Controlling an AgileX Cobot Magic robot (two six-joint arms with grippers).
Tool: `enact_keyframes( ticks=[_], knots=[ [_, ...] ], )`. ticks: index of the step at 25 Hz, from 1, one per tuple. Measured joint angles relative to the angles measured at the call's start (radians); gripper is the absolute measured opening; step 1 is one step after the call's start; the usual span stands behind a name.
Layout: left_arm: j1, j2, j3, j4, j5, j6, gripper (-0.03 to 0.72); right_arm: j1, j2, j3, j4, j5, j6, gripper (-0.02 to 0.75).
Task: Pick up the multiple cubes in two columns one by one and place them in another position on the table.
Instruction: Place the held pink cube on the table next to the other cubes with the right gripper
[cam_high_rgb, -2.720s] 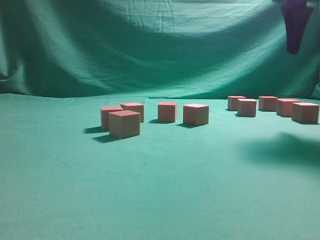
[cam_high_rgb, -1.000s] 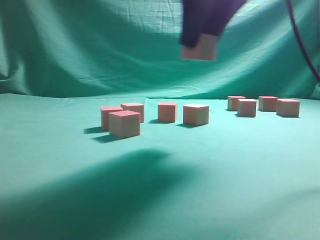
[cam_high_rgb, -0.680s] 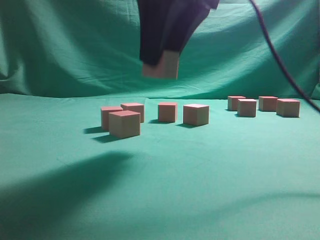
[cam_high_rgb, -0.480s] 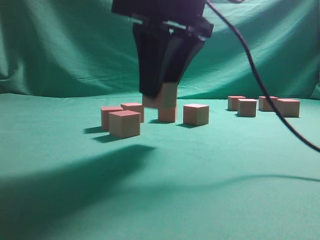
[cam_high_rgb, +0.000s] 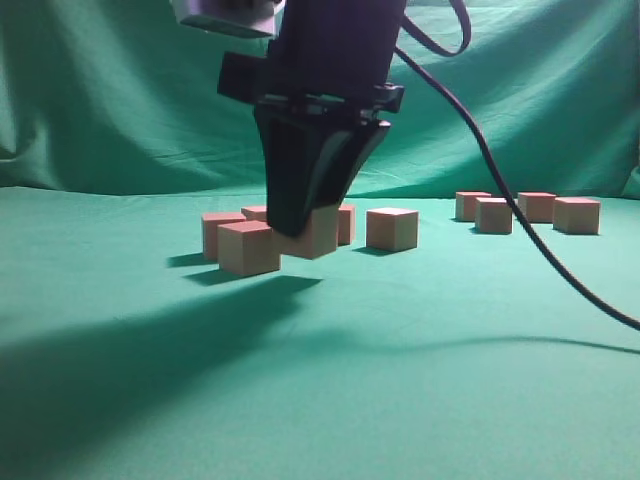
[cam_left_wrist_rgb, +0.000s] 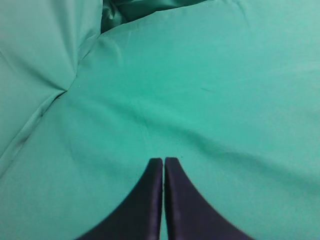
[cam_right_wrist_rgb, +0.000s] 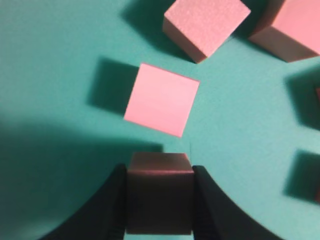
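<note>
The cubes (cam_high_rgb: 249, 247) sit close beside my right gripper (cam_high_rgb: 305, 228); open green table (cam_high_rgb: 420, 380) lies in front; it holds one pink cube (cam_right_wrist_rgb: 159, 199); my left gripper (cam_left_wrist_rgb: 163, 172) is closed, empty.

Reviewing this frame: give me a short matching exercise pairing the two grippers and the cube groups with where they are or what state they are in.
Things:
1. right gripper
2. left gripper
3. held cube
4. four cubes at far right

States:
A. resting on the table by the backdrop, away from both arms
B. shut, empty, over bare green cloth
C. clamped on a cube
D. just above the table, beside the left group of cubes

Pairs: 1-C, 2-B, 3-D, 4-A
</note>
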Motion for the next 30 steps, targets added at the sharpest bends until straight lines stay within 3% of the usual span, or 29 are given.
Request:
enact_keyframes(
  ticks=[11, 13, 17, 19, 25, 30],
  knots=[
    [0.0, 0.0, 0.0, 0.0, 0.0, 0.0, 0.0, 0.0, 0.027, 0.0, 0.0, -0.009, -0.028, 0.249],
    [0.0, 0.0, 0.0, 0.0, 0.0, 0.0, 0.0, 0.001, 0.027, 0.0, 0.0, -0.003, -0.03, 0.339],
    [0.0, 0.0, 0.0, 0.0, 0.0, 0.0, 0.0, 0.001, 0.018, -0.015, 0.0, 0.053, -0.03, 0.591],
    [0.0, 0.0, 0.0, 0.0, 0.0, 0.0, 0.0, 0.001, 0.005, -0.052, -0.01, 0.128, -0.019, 0.657],
    [0.0, 0.0, 0.0, 0.0, 0.0, 0.0, 0.0, 0.001, -0.024, -0.257, -0.1, 0.395, 0.054, 0.643],
    [0.0, 0.0, 0.0, 0.0, 0.0, 0.0, 0.0, -0.028, -0.025, -0.358, -0.221, 0.432, 0.196, 0.643]
  ],
)
